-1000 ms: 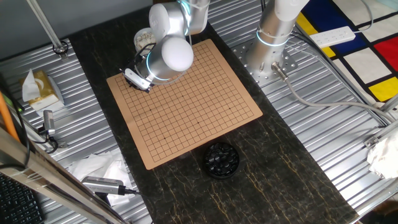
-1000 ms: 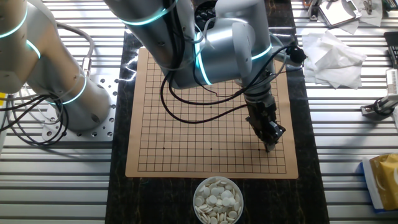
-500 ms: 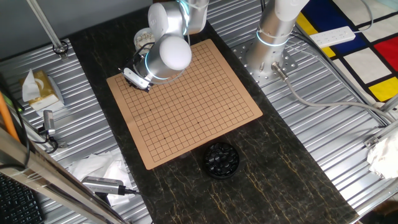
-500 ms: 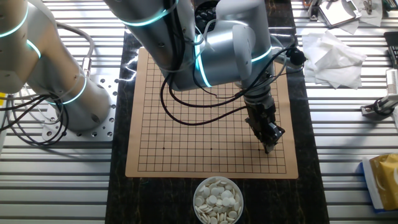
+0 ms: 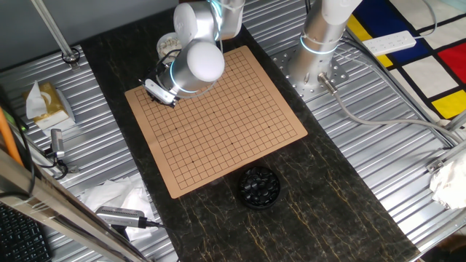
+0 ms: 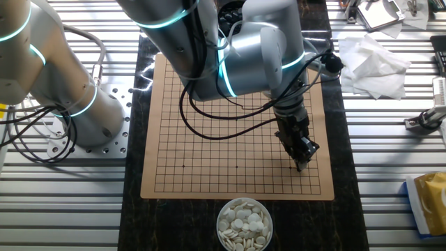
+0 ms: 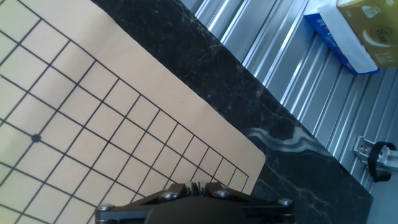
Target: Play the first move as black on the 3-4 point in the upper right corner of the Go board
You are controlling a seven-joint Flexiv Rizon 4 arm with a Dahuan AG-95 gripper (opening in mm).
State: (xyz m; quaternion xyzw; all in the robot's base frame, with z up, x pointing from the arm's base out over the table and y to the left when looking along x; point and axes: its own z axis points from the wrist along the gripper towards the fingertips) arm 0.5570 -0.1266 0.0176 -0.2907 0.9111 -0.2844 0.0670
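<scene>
Go board lies between white stones and black bowl.

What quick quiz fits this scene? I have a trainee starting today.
1. True or false: the bowl of white stones stands on the board.
2. In the other fixed view, the fingers are over which part of the board?
A. its centre
B. near the corner to the right of the white stones
C. the far left corner
3. In the hand view, what mark sits on one crossing of the grid?

Key:
1. False: the bowl stands off the board, by its edge.
2. B.
3. A star dot.
</scene>
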